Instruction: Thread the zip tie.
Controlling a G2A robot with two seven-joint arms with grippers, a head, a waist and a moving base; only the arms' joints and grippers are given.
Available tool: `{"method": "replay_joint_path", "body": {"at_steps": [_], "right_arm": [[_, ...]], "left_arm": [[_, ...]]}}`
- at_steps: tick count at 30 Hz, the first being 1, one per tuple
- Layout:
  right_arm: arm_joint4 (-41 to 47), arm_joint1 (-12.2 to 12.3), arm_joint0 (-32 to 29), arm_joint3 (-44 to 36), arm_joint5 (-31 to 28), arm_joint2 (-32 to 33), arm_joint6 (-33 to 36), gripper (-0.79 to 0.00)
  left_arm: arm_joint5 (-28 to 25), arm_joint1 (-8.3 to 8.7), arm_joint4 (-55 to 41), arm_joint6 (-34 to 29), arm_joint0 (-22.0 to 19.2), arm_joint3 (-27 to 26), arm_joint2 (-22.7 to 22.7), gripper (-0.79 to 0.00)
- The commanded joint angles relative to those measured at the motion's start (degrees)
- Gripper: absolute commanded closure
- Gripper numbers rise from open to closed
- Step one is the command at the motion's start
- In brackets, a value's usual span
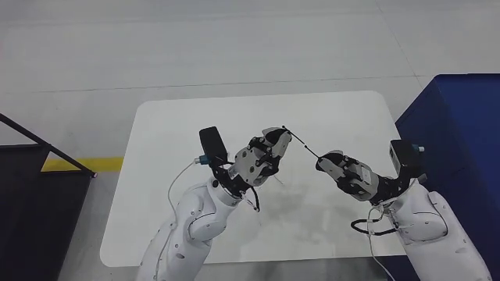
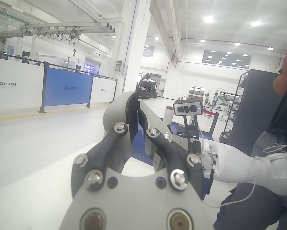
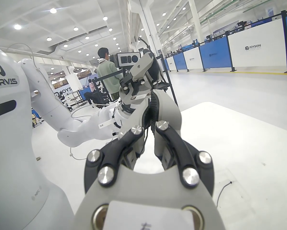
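A thin black zip tie stretches in the air between my two grippers, above the white table. My left gripper is shut on its far end; its fingers are pressed together in the left wrist view. My right gripper is shut on the near end. In the right wrist view a short black length of the zip tie hangs down between the closed right fingers, and the left gripper sits just beyond them.
A blue cabinet stands against the table's right edge and a dark frame at its left. A thin black cable loops from the wrist of the right arm. The far half of the table is open.
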Motion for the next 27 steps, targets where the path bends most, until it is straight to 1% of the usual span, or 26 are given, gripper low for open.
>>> {"method": "replay_joint_path", "body": {"at_steps": [1, 10, 15, 27], "right_arm": [[0.0, 0.0, 0.0, 0.0, 0.0, 0.0, 0.0, 0.0], [0.0, 0.0, 0.0, 0.0, 0.0, 0.0, 0.0, 0.0], [0.0, 0.0, 0.0, 0.0, 0.0, 0.0, 0.0, 0.0], [0.0, 0.0, 0.0, 0.0, 0.0, 0.0, 0.0, 0.0]], "left_arm": [[-0.02, 0.02, -0.67, -0.53, 0.0, 0.14, -0.05, 0.0], [-0.99, 0.19, -2.4, -0.3, 0.37, -0.53, -0.67, 0.0], [-2.3, 0.29, -3.04, -1.72, 0.27, -0.31, -0.34, 0.0], [-1.73, 0.17, -3.25, -2.01, -1.07, 1.14, 0.22, 0.0]]}}
